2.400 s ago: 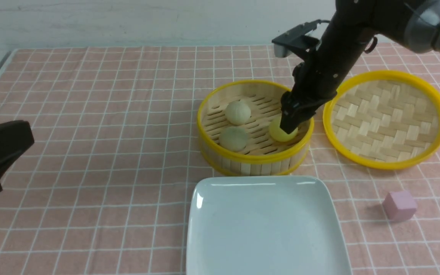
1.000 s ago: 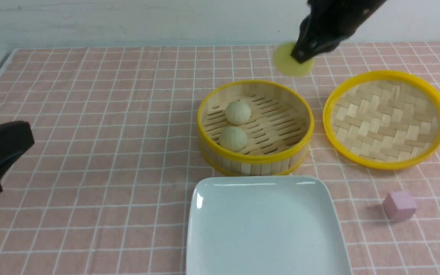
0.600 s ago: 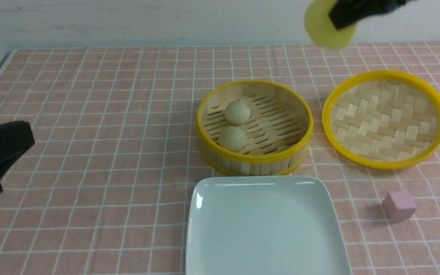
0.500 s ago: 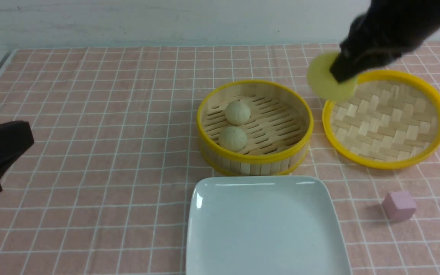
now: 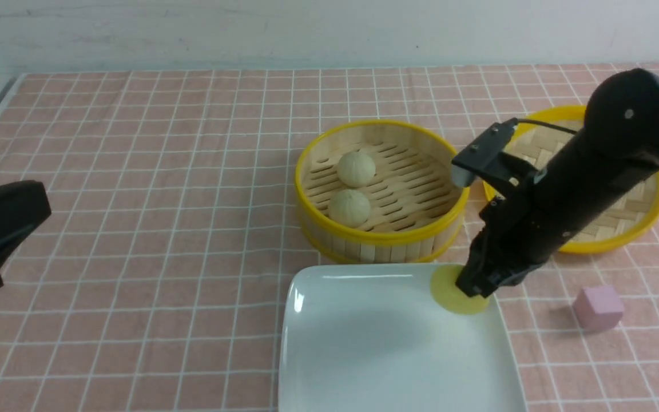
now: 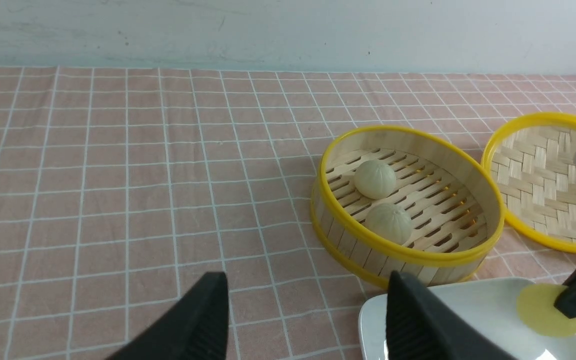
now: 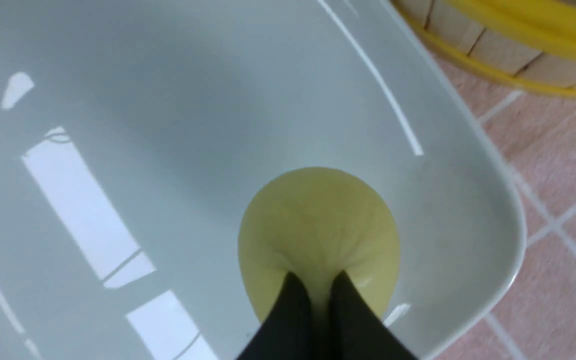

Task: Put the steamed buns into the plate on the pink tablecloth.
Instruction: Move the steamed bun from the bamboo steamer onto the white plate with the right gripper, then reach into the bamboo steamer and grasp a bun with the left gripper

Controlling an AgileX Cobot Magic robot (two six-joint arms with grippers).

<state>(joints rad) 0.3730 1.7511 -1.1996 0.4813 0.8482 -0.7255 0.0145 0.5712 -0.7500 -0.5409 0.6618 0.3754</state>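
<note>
Steamer [image 5: 384, 237] just behind the plate [image 5: 364, 355]; lid [image 5: 592, 247] and cube [image 5: 598, 309] to the plate's right, and my right arm [image 5: 581, 177] hides part of the lid. Pink grid cloth [image 5: 135, 200], white wall [image 5: 192, 28]. Right gripper [image 5: 471, 287] pinches the yellow bun [image 5: 449, 294] by its pleats at the plate's far-right corner. Two pale buns [image 5: 356, 168] are in the steamer. Left gripper [image 6: 308, 285] is spread wide and empty.

Two beige-white pleated steamed buns [image 6: 375, 179] [image 6: 389, 222] are noted inside the yellow-rimmed bamboo steamer [image 6: 408, 141]. A pale yellow bun [image 6: 538, 311] is gripped by the right gripper [image 6: 565, 304] at a corner of the glossy white plate [image 6: 448, 310].
</note>
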